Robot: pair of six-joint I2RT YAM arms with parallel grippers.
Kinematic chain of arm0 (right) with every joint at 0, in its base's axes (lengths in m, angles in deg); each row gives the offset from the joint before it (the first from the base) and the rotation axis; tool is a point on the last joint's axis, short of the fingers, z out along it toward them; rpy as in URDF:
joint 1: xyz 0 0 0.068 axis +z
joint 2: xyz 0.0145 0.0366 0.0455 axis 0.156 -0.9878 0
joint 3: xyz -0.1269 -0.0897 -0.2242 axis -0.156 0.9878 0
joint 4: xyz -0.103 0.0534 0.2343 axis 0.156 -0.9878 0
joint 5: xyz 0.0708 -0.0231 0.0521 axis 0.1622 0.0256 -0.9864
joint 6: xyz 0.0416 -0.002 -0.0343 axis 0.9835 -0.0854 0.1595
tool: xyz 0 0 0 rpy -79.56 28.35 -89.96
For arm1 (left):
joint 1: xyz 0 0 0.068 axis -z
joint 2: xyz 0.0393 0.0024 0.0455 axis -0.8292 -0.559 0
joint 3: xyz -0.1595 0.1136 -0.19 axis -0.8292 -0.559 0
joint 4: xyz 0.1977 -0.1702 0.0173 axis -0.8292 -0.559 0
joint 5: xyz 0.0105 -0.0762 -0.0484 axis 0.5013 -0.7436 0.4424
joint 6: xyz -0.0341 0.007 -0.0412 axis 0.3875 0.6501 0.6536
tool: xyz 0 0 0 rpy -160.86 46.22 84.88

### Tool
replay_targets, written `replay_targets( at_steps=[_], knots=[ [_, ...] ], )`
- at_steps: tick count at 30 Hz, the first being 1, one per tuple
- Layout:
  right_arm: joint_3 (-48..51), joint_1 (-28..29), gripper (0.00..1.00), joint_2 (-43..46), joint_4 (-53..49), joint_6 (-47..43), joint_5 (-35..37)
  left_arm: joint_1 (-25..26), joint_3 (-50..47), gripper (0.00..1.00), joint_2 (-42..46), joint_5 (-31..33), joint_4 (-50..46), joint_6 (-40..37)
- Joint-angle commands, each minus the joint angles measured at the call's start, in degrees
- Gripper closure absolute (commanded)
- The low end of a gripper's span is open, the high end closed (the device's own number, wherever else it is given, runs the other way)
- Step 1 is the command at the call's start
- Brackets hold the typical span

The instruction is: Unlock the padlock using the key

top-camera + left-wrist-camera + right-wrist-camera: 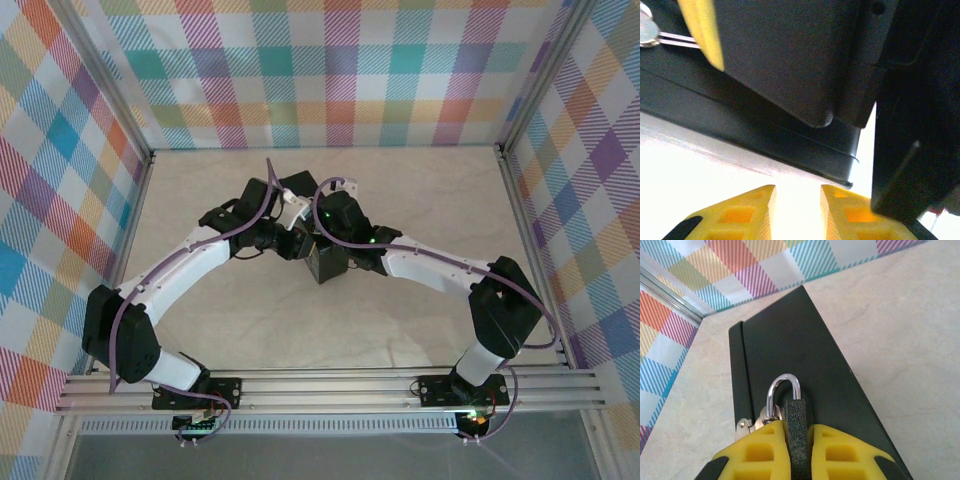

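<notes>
The ribbed yellow plastic fingers (755,455) of the right gripper (796,432) sit closest, at the bottom edge of the right wrist view. Its jaws are pinching the padlock (795,412), a small lock with a dark, rough-textured body and a curved, shiny silver shackle. The body stands upright between the two fingers and the shackle rises just beyond them. A small silvery hasp (746,424) lies just left of the lock. The padlock rests against the long side of a dark, flat-topped rectangular box (790,350), which stretches away over the pale, marbled desk (910,340) towards the checked cloth wall (740,265).

In the left wrist view, the left gripper (797,202) hovers beside the box. Its jaws are spread, and bare white desk shows in the gap between the yellow fingers (740,215). The black side of the box, with a seam running along it, lies just beyond the fingertips. At the upper left, another yellow finger (702,30) touches a small silvery metal piece with two thin rods (670,37); what that piece is cannot be told.

From above, the white left arm (185,270) and the white right arm (440,265) meet over the box at the middle of the desk.
</notes>
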Motion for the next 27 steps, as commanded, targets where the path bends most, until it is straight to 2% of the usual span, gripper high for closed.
replay_targets(
  at_steps=[1,6,12,16,19,22,24,27],
  knots=[
    [1.58,-2.85,1.0,1.93,8.33,-3.95,-3.92,-3.35,-1.13,0.71,3.08,-0.73,-0.03,1.58],
    [0.78,-3.48,1.0,0.74,11.28,-7.59,-14.14,-8.58,-0.73,0.69,3.07,1.74,4.27,10.14],
    [5.35,-4.06,1.0,3.06,19.61,-8.07,-13.19,-9.79,5.14,0.66,-0.77,2.33,4.89,11.99],
    [5.77,-4.83,1.0,4.71,21.62,-10.06,-14.05,-10.0,8.38,0.66,-4.29,3.79,5.96,13.58],
    [3.91,-5.94,1.0,5.71,17.51,-12.99,-16.87,-10.01,10.24,0.64,-5.97,5.17,6.29,14.72],
    [-1.94,-8.63,1.0,4.36,6.29,-13.7,-25.48,-10.01,11.52,0.63,-7.22,4.51,6.56,14.79],
    [-5.97,-10.23,1.0,2.63,-1.33,-12.55,-27.97,-10.01,13.42,0.63,-8.9,4.43,5.48,14.49],
    [-5.68,-11.98,1.0,1.92,-2.25,-11.84,-30.3,-10.01,15.12,0.63,-11.12,7.14,5.32,14.34]
  ],
)
